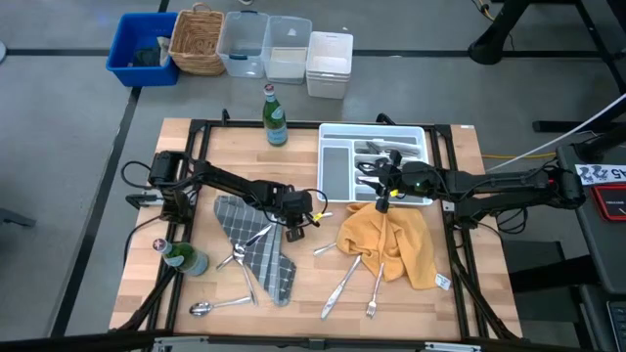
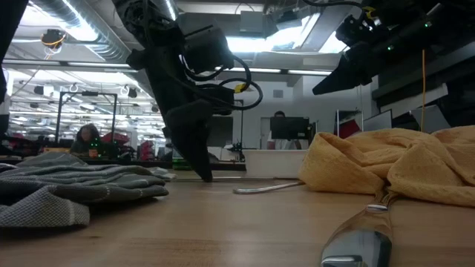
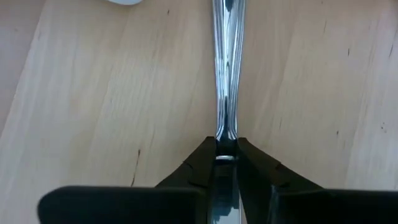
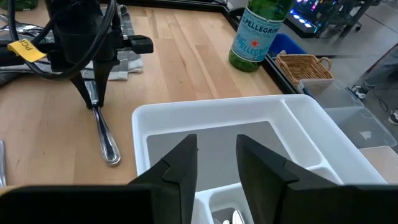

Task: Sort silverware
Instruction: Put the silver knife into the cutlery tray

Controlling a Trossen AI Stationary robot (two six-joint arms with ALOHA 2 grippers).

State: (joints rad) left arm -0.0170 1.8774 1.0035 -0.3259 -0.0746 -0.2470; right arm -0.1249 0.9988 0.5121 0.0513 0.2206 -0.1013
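The silverware lies scattered on the wooden table, with several pieces in the white tray [image 1: 423,132]. My left gripper [image 3: 227,155] points steeply down beside the grey cloth [image 1: 254,244], shut on one slim shiny piece [image 4: 106,140] whose rounded handle end [image 4: 112,157] rests on the table. Fork, spoon or knife, I cannot tell. My right gripper [image 4: 217,155] hovers open over a tray compartment [image 4: 205,134], holding nothing. Loose pieces [image 1: 342,284] lie near the front edge [image 1: 220,306] and below the yellow cloth. My left gripper pinches the piece's narrow shaft [image 3: 226,127] between its two fingers [image 3: 199,165], one on each long edge. The fingers come from above, slanting steeply down, and lie across the piece. The piece lies flat on the wood, its broad handle end away from the gripper.
A crumpled yellow cloth [image 1: 391,240] lies in front of the tray. A green bottle [image 1: 276,117] stands at the far edge and another [image 1: 184,256] stands at the left. Bins and a basket [image 1: 201,39] sit beyond the table. Bare wood shows between the two cloths.
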